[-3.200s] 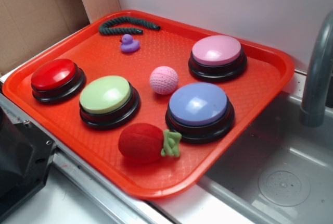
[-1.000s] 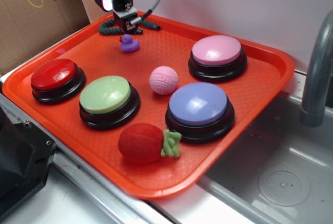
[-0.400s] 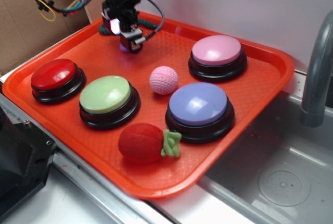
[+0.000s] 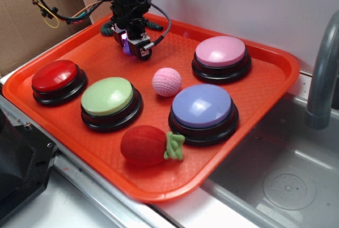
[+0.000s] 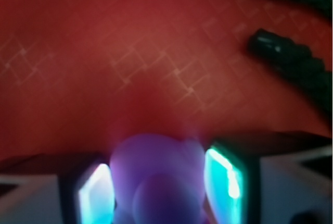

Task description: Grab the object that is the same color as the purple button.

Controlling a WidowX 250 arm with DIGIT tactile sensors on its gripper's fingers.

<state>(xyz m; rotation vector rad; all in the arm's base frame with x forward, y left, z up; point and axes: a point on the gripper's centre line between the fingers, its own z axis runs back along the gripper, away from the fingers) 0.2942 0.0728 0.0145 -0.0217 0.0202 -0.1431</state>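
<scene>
Pincer [image 4: 136,47] is down at the far-left part of the textured orange plastic tray [image 4: 265,87], and in my wrist view the tiny purple rubber duck [image 5: 156,182] sits right between the two fingers [image 5: 225,174]. Both fingers sit close on either side of the duck with little or no gap; I can't tell from the blur whether they're actually pressing it. In the exterior view I only see a sliver of purple at the pincer tip. Dark green braided rope [image 5: 291,60] lies just behind the pincer on the tray floor. Toward the camera from the pincer: pink dimpled ball [image 4: 167,81], then the large periwinkle dome button on a black base [image 4: 203,107]. Pink-lilac dome button [image 4: 221,53] is well off to the side.
</scene>
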